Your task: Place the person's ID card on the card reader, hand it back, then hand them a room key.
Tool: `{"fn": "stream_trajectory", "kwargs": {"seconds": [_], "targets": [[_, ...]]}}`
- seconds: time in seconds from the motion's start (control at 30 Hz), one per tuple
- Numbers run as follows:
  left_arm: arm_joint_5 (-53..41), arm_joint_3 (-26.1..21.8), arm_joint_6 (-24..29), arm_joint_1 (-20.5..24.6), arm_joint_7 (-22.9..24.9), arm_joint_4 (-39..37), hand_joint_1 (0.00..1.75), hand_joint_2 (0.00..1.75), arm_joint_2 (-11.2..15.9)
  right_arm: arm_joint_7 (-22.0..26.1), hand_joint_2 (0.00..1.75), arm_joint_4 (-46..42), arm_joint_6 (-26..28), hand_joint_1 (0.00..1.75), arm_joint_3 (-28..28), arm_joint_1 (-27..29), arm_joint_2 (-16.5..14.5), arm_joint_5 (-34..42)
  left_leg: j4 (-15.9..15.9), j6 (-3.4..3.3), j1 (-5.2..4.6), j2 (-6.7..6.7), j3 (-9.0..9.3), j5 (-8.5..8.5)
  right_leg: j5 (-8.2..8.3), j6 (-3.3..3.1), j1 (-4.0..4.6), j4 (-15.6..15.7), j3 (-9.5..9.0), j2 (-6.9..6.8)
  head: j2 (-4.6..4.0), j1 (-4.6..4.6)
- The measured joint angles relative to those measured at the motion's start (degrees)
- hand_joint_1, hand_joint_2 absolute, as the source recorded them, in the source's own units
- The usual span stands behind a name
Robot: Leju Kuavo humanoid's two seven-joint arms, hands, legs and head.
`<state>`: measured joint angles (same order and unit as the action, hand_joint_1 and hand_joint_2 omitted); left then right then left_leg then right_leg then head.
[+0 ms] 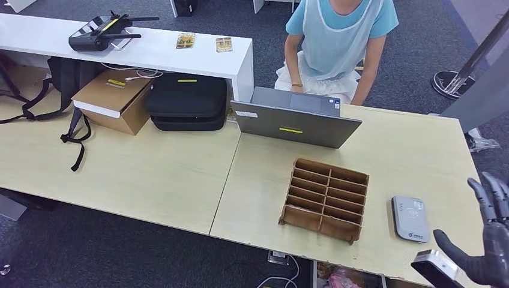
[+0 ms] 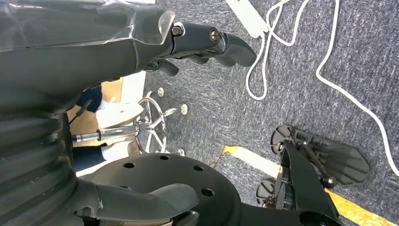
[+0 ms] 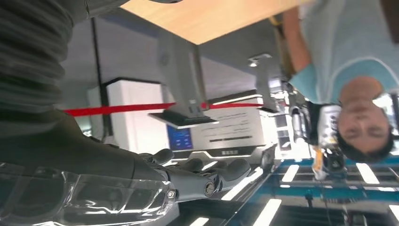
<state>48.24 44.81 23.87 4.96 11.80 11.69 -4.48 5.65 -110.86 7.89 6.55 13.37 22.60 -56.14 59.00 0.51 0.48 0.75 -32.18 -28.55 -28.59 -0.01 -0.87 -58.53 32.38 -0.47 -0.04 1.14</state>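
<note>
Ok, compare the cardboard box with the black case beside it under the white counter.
The cardboard box is brown with sharp edges, set at an angle; the black case is dark with rounded corners, lying square to the white counter. The box looks about as big as the case. Both rest on the table and carry a yellow label.

A light wooden bench [image 1: 150, 174] is seen carrying a grey laptop [image 1: 296, 123], a brown divided organiser [image 1: 325, 198] and a grey card reader [image 1: 410, 218]. A cardboard box [image 1: 114, 99] and a black case [image 1: 187, 102] are laid at its far side.

Grey card reader [image 1: 410, 218] lies flat near the table's front right edge, just right of the cardboard organizer [image 1: 325, 198], whose slots look empty.
</note>
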Motion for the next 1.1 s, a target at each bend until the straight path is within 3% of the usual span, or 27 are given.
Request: {"fn": "stream_trajectory", "kwargs": {"seconds": [0.2,0.43,0.63,0.83,1.1], "targets": [[0.2,0.0,0.0,-0.1,0.0,0.0,0.00,1.75,0.0,-10.4,1.75,-3.0,-4.2,0.00,-5.2,4.1,1.9,-5.7,0.0,0.00,0.00,-0.01,0.00,0.00,0.00,0.00,0.00,0.0,0.01,0.01,0.00,0.01],[0.9,0.0,0.0,-0.1,0.0,0.0,0.00,1.75,0.0,-15.0,1.75,-5.2,-8.2,0.00,-8.3,6.9,5.2,-3.6,0.0,0.00,-0.01,-0.03,-0.01,-0.01,0.00,0.00,-0.01,0.0,0.02,0.02,0.00,0.00],[1.1,0.0,0.0,-0.2,0.0,0.0,0.00,1.75,0.0,-18.2,1.75,-5.2,-8.0,0.00,-11.7,7.7,5.8,-5.5,0.0,0.00,0.00,-0.05,0.01,0.00,0.00,0.00,0.00,0.0,0.02,0.05,0.00,0.00],[1.4,0.0,0.0,-0.2,0.0,0.0,0.00,1.75,-0.1,-21.0,1.75,-3.6,-3.1,0.00,-17.1,6.9,5.1,-9.5,0.0,0.00,0.00,-0.07,0.01,0.00,0.00,0.00,0.00,0.0,0.02,0.08,0.00,0.01],[2.2,0.0,1.4,-0.1,0.0,0.0,0.00,1.75,-0.4,-23.0,1.75,1.3,2.3,0.00,-22.1,2.5,-0.1,-15.8,0.0,0.01,0.00,-0.09,0.03,0.00,0.00,0.00,0.00,0.0,0.01,0.12,0.00,0.01]]}}
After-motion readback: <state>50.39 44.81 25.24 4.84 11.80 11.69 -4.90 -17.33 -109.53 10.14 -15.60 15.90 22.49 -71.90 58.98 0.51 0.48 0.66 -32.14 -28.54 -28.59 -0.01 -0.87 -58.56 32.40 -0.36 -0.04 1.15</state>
